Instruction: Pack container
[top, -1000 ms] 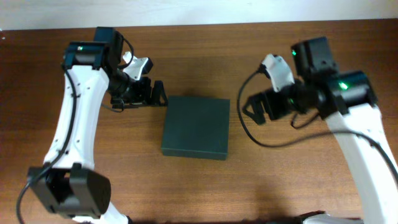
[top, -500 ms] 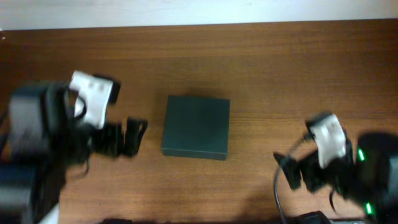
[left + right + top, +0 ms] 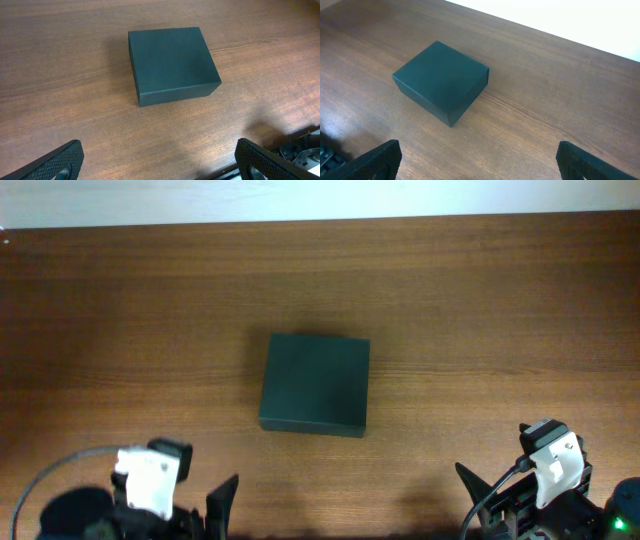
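The container [image 3: 315, 384] is a dark green-black box with its lid shut, lying flat at the middle of the wooden table. It also shows in the left wrist view [image 3: 172, 62] and in the right wrist view [image 3: 440, 80]. My left gripper [image 3: 162, 165] is open and empty, well in front of the container on its left. My right gripper [image 3: 482, 162] is open and empty, well in front on its right. In the overhead view only the left wrist [image 3: 150, 480] and the right wrist [image 3: 548, 465] show, at the bottom edge.
The brown wooden table [image 3: 480, 300] ends at a white wall strip [image 3: 320, 198] along the far side. No hand tools or other objects show in any view.
Both arms have pulled back from either side of the container to the near edge of the table. The container has not moved.
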Controlling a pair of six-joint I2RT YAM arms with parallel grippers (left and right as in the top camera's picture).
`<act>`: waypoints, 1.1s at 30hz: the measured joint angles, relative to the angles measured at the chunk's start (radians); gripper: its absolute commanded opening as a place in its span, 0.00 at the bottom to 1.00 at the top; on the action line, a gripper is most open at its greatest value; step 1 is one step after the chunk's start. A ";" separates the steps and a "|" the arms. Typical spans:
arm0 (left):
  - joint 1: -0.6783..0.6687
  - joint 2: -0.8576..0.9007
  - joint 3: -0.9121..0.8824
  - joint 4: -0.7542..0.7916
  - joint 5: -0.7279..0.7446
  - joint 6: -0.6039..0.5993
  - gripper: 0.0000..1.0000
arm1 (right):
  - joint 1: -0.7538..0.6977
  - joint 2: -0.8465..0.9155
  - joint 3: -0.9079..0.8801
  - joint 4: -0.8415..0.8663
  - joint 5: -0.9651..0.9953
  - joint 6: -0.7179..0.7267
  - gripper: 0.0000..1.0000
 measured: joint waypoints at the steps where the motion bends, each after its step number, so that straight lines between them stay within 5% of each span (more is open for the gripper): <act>1: 0.000 -0.019 -0.006 -0.002 0.000 -0.005 0.99 | 0.000 0.000 0.000 0.000 0.001 0.000 0.99; 18: 0.000 -0.058 -0.013 -0.020 -0.055 -0.021 0.99 | 0.000 0.000 -0.001 0.000 0.001 -0.001 0.99; 25: 0.000 -0.079 -0.086 0.199 -0.154 0.011 0.99 | 0.000 0.000 -0.003 0.000 0.002 0.000 0.99; 33: 0.000 -0.266 -0.487 0.521 -0.196 0.063 0.99 | 0.000 0.000 -0.005 0.000 0.003 -0.001 0.99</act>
